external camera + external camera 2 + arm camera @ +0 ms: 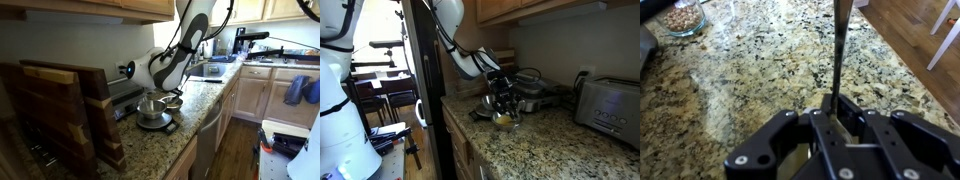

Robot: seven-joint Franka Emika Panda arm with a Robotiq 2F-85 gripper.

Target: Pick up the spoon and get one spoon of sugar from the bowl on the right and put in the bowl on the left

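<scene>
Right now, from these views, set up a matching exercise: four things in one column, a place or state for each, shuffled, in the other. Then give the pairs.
1 spoon
2 bowl
3 toaster
4 counter

a speckled granite
b clamped in the gripper
c silver, at the wall
d glass, upper left of the wrist view

Pairs: 1-b, 2-d, 3-c, 4-a

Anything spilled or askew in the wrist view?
Nothing stands out. The gripper is shut on the spoon, the sugar sits inside their bowl; the speckled counter could hide stray grains.
</scene>
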